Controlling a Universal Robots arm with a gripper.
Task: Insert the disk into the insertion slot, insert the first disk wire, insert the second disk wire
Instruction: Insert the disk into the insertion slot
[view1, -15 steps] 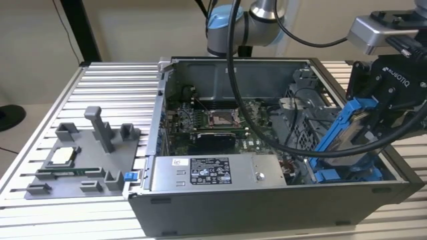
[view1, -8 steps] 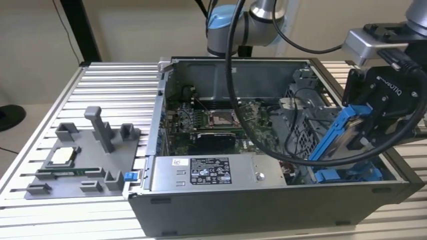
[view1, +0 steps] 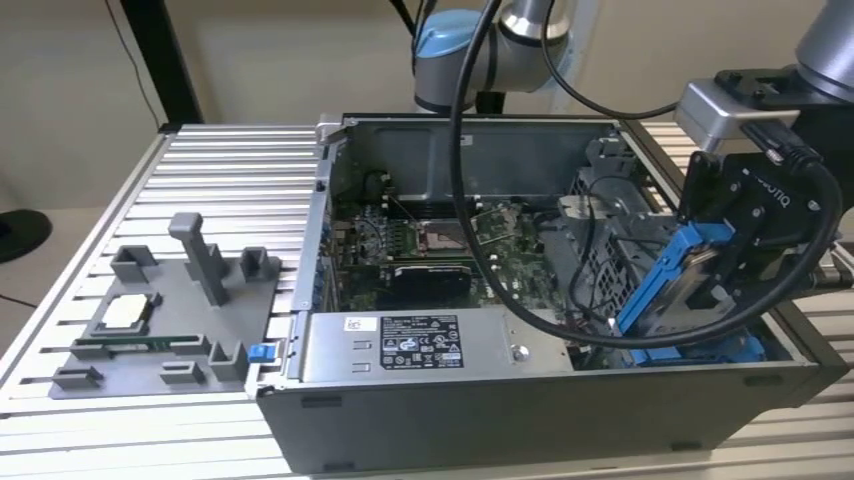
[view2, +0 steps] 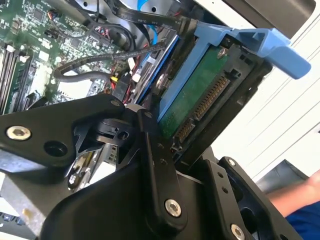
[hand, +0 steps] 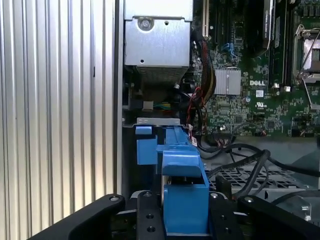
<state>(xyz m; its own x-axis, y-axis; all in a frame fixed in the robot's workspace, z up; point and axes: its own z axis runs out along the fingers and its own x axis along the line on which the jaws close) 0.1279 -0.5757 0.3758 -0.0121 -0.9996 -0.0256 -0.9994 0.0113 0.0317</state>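
The gripper (view1: 715, 264) is closed tight on the disk (view1: 671, 292), with a black finger (hand: 146, 220) on each side of it. The disk sits in its blue frame (hand: 185, 197) and is up in the air. It is over the slot (view1: 714, 352), in the corner of the case (view1: 534, 425) at the exterior view's right. The disk is tilted. Its long side runs from high up by the gripper down toward the slot, and its low end is near the slot's blue rails. In the second wrist view the disk (view2: 200, 100) shows a green side with a row of gold pins. The grey power box (view1: 334, 350) has a black-and-white label (view1: 418, 342) with small print on it. There is white writing on the gripper's black side, and more on the green board (hand: 240, 100) inside the case.
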